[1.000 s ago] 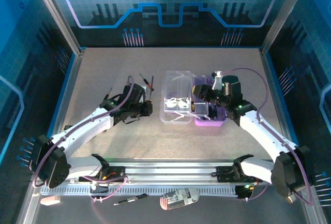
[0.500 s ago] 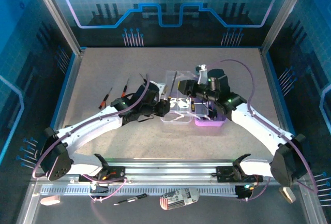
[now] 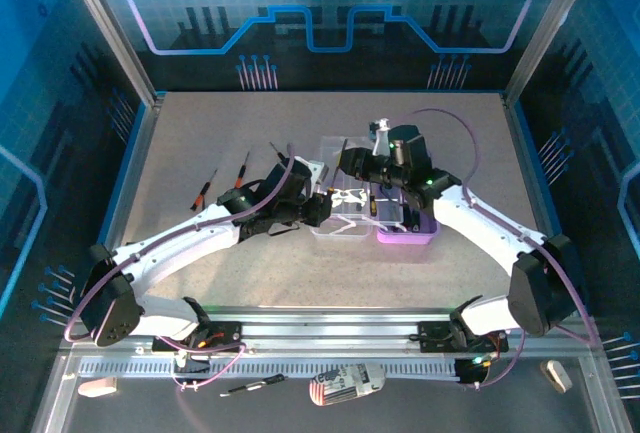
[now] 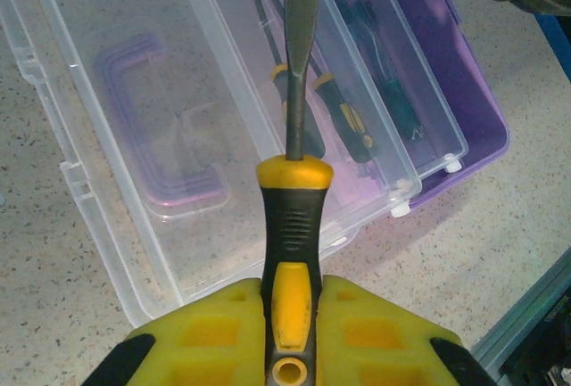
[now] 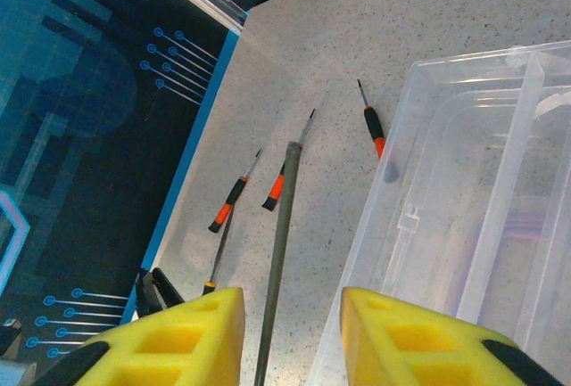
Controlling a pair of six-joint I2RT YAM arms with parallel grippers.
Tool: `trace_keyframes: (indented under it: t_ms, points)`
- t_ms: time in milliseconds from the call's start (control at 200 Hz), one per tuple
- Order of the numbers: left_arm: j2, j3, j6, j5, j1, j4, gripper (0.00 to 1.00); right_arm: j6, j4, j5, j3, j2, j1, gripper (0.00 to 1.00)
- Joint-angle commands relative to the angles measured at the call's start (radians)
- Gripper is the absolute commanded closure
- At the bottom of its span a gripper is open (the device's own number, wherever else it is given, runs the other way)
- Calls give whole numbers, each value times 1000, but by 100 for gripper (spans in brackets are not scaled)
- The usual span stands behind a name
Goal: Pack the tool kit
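Note:
The tool kit (image 3: 345,208) lies open mid-table, its clear lid (image 4: 134,136) flat beside the purple base (image 4: 468,110), where thin screwdrivers (image 4: 343,123) rest. My left gripper (image 4: 290,292) is shut on a black-and-yellow handled tool (image 4: 290,225), and the tool's long grey shaft (image 4: 299,47) points out over the box. In the top view this gripper (image 3: 318,208) sits at the box's left edge. My right gripper (image 5: 293,301) is open, with the grey shaft (image 5: 281,243) between its yellow fingers, nearer the left one, and a gap on both sides. From above it (image 3: 350,165) hovers over the lid.
Three small orange-and-black screwdrivers (image 5: 230,199) (image 5: 278,188) (image 5: 373,127) lie loose on the table left of the box, with a thin yellow-collared one (image 5: 214,261) nearby. A screwdriver (image 3: 255,385) and a white object (image 3: 345,383) lie in front of the base rail. Blue walls enclose the table.
My left arm carried the tool rightward from beside the box to its edge. My right gripper swung left over the lid, and its fingers narrowed around the shaft.

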Motion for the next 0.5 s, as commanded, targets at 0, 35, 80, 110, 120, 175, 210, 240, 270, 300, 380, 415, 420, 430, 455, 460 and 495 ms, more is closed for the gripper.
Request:
trace_keyframes:
  t_ms: [0, 35, 80, 110, 120, 175, 210, 240, 270, 300, 380, 415, 420, 430, 455, 460, 495]
  points:
    - [-10, 30, 26, 0, -8, -10, 86, 17, 31, -3, 29, 19, 8, 75]
    - [-10, 30, 26, 0, -8, -12, 86, 19, 33, -4, 28, 20, 8, 77]
    - [-10, 31, 27, -2, -8, -11, 86, 21, 35, -5, 28, 21, 7, 79]
    - [-10, 31, 28, -2, -7, -11, 86, 21, 36, -6, 28, 22, 8, 79]
    - [-9, 31, 28, -3, -7, -12, 86, 21, 36, -6, 29, 22, 7, 79]
    - [-8, 31, 28, -3, -8, -10, 86, 21, 38, -12, 29, 26, 7, 80]
    - [-6, 32, 28, -4, -7, -11, 86, 21, 39, -19, 32, 28, 5, 80]
    - [-4, 32, 29, -4, -7, -12, 86, 22, 40, -23, 33, 31, 5, 81]
    - [-5, 33, 29, -4, -7, -12, 86, 24, 43, -26, 33, 34, 5, 81]
    - [-2, 33, 30, -3, -7, -11, 86, 23, 43, -28, 33, 36, 4, 81]
    - [-2, 33, 31, -2, -7, -12, 86, 26, 49, -36, 33, 39, 2, 82]
    - [-2, 31, 31, -1, -7, -9, 86, 27, 53, -37, 33, 41, 1, 81]
    - [-2, 31, 31, -1, -7, -10, 86, 26, 53, -37, 33, 41, 2, 81]
    - [-2, 31, 31, -1, -8, -10, 86, 26, 54, -38, 34, 41, 2, 81]
    - [-2, 31, 31, -1, -7, -9, 86, 26, 53, -41, 35, 43, 1, 82]
    - [-2, 31, 31, -1, -7, -9, 86, 26, 53, -41, 35, 43, 1, 82]
    - [-1, 31, 32, -1, -8, -11, 86, 27, 54, -46, 37, 48, 1, 81]
